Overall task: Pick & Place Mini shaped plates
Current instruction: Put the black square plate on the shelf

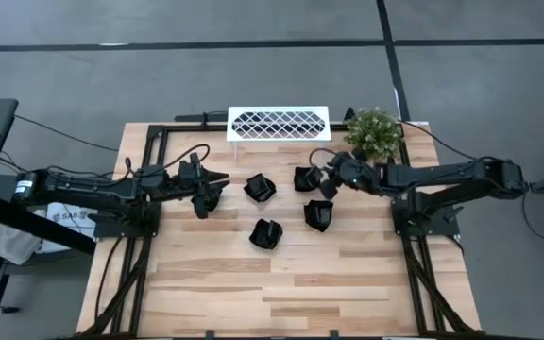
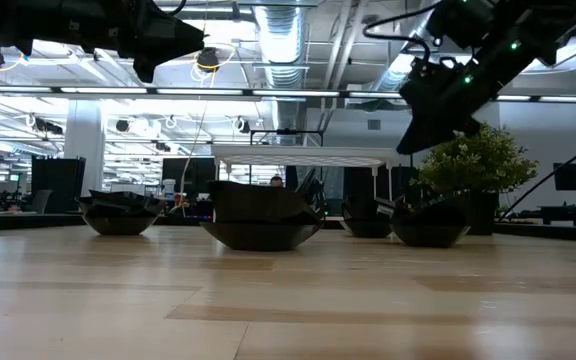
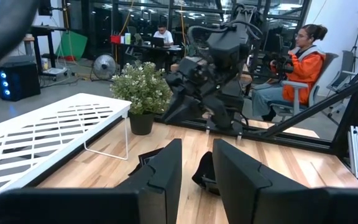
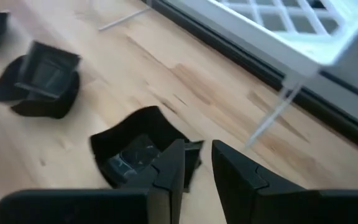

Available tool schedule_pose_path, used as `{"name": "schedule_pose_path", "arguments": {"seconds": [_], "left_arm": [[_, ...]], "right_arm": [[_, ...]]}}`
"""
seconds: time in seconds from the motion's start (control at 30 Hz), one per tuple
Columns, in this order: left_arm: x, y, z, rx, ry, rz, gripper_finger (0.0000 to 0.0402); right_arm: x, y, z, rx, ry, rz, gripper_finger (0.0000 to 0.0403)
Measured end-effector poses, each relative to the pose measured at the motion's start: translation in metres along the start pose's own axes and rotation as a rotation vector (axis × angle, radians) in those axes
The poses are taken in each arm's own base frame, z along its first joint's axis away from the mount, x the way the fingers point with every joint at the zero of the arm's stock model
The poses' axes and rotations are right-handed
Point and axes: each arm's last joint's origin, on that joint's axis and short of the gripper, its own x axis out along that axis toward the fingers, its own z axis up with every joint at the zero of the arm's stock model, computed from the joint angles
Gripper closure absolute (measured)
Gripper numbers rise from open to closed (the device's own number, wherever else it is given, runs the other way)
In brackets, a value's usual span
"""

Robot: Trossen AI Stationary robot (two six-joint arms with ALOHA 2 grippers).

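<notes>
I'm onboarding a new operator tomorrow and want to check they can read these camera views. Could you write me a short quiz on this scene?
1. True or false: one of the mini shaped plates sits on top of the white rack.
2. In the high view, what stands at the rack's right end? A) a mug B) a potted plant C) a toolbox
3. Which is nearer that plant, the left gripper or the right gripper?
Key: 1 false; 2 B; 3 the right gripper.
</notes>
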Motion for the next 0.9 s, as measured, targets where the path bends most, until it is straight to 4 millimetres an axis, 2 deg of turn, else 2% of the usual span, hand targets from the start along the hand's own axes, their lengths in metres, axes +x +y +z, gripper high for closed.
{"name": "schedule_pose_path", "arguments": {"seconds": [0.13,0.4,0.77,0.9], "left_arm": [[0.0,0.0,0.0,-0.001,-0.004,0.0,0.0309],[0.0,0.0,0.001,-0.001,-0.007,-0.001,0.0309],[0.0,0.0,-0.002,0.003,0.016,0.001,0.0309],[0.0,0.0,-0.002,0.003,0.016,0.0,0.0309]], "right_arm": [[0.003,-0.005,-0.003,0.034,0.024,-0.013,0.0326],[0.005,-0.005,-0.005,0.078,0.091,0.101,0.0326],[0.007,-0.011,-0.007,0.109,0.124,0.062,0.0326],[0.017,-0.01,-0.012,0.063,0.159,0.037,0.0326]]}}
